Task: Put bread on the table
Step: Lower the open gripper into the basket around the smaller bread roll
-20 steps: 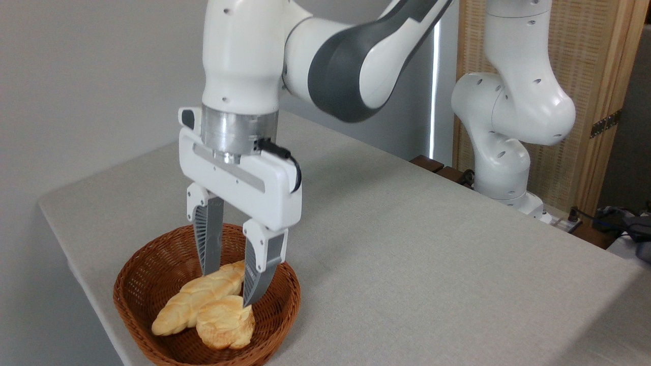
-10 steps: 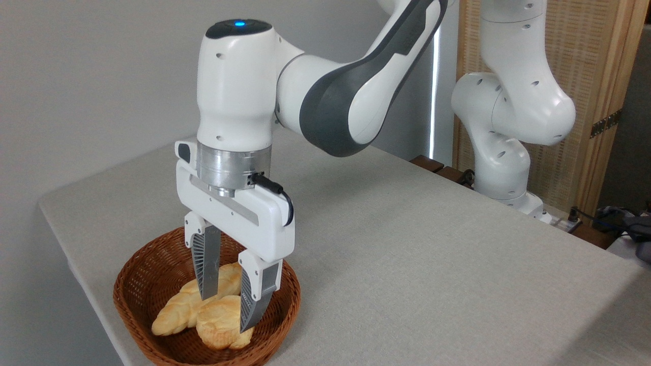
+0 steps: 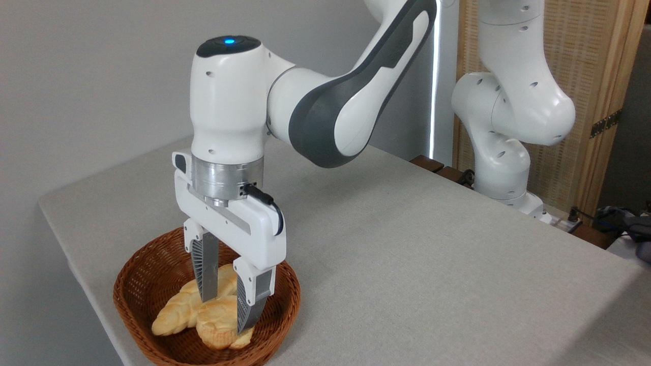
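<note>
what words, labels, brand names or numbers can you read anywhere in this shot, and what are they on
None: no readable text anywhere in this view.
The arm and its tool show no brand name or number, only a blue light on top of the wrist.
The basket, the bun, the braided loaf and the table carry no label.
The clutter at the far right edge is too small to tell.

- A plain pale grey wall point(image 3: 91, 76) fills the left and back.
- A bright vertical strip of light point(image 3: 435, 101) runs down beside the wall's right end.
- A screen point(image 3: 590, 76) of light woven cane in a pale wood frame stands at the right, with a metal hinge point(image 3: 604, 124) on its post.
- Dark cables point(image 3: 595, 216) lie low at the far right.
- Lighting is soft and even.
</note>
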`<state>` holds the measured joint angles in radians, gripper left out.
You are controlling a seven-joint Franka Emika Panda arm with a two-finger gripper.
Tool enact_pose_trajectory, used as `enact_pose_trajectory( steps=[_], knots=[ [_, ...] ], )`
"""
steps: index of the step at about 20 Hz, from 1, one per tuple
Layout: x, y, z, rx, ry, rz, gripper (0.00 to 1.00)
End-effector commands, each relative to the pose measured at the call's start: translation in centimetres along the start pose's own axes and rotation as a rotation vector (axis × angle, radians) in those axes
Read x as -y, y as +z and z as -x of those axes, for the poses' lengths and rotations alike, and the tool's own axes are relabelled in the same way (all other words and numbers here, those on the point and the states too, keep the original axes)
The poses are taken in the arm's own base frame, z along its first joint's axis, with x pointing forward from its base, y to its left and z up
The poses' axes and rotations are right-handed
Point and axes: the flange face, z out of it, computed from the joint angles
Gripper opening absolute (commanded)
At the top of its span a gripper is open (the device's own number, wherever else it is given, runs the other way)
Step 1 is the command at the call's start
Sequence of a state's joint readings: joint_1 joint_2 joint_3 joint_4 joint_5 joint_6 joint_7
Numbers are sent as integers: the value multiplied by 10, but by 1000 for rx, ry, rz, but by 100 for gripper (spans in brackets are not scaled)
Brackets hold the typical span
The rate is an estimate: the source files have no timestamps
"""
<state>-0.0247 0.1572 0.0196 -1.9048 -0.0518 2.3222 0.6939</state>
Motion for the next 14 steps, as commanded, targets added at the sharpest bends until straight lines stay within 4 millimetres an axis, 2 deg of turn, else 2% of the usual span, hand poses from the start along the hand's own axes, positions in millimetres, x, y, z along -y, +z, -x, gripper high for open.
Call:
enact_pose_trajectory(
  steps=[1,5,8,12,14],
  knots=[
    [1,6,-3,-21,16,-9,100],
    [2,7,-4,-24,23,-17,100],
    [3,7,-4,33,114,-91,98],
    [3,9,-4,52,134,-108,65],
    [3,9,-3,53,132,-107,63]
  ],
)
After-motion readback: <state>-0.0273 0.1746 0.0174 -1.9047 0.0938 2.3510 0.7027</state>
